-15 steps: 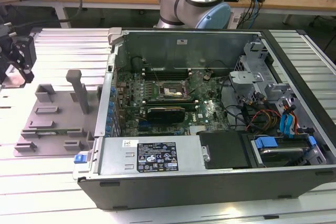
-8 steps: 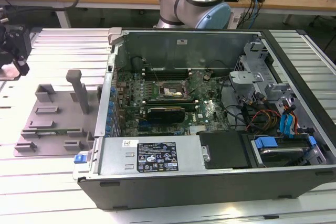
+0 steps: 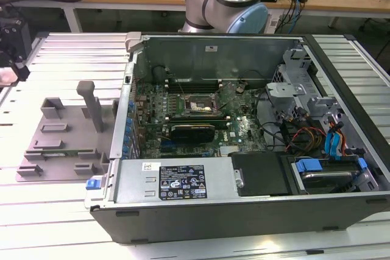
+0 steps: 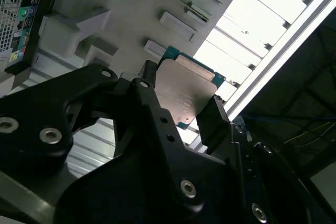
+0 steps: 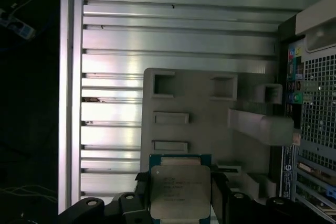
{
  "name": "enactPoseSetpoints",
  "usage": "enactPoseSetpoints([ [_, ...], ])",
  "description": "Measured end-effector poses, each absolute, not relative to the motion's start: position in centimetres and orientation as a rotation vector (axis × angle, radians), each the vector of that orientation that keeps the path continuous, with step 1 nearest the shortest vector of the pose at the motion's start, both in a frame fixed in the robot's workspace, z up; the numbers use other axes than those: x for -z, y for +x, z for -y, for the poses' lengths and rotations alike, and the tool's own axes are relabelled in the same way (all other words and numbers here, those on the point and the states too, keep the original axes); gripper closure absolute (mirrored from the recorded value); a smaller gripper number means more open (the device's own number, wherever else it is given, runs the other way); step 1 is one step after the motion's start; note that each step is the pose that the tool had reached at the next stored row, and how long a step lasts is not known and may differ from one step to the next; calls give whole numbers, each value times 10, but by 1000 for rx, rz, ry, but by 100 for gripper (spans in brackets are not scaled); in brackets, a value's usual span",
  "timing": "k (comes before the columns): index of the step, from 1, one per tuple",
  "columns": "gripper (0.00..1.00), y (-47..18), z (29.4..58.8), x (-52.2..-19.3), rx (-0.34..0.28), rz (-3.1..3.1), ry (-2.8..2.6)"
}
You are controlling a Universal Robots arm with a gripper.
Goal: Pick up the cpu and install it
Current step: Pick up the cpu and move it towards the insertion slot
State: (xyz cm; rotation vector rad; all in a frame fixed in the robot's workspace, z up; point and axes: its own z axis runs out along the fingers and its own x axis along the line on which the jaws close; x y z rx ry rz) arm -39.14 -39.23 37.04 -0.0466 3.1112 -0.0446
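Over the left side of the slatted aluminium table [image 3: 67,53], in both wrist views, my black two-finger end effector [image 5: 180,195] has its fingers [image 5: 218,192] clamped on opposite edges of the small square silvery-topped cpu [image 5: 180,190]. The chip hangs clear above the grey plastic tray with raised blocks [image 3: 70,123]. Further toward the exterior view's right lies the open dark computer case [image 3: 244,211]. Its black metal-framed socket [image 3: 201,106] is well apart from the chip. My judgement: pickup is done, install is not yet done.

cpu [image 5: 180,191]: silvery top, teal-green rim | hand [image 5: 180,199]: black | tray [image 5: 199,103]: plain grey | surface [image 5: 178,40]: silver, striped with long ridges | motherboard [image 3: 152,135]: green
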Motion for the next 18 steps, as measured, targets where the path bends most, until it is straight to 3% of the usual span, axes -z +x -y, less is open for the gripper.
enactPoseSetpoints([
  [8,45,-391,392,-403,54,-3111,-47],
  [18,45,-376,392,-404,54,-3111,-47],
])
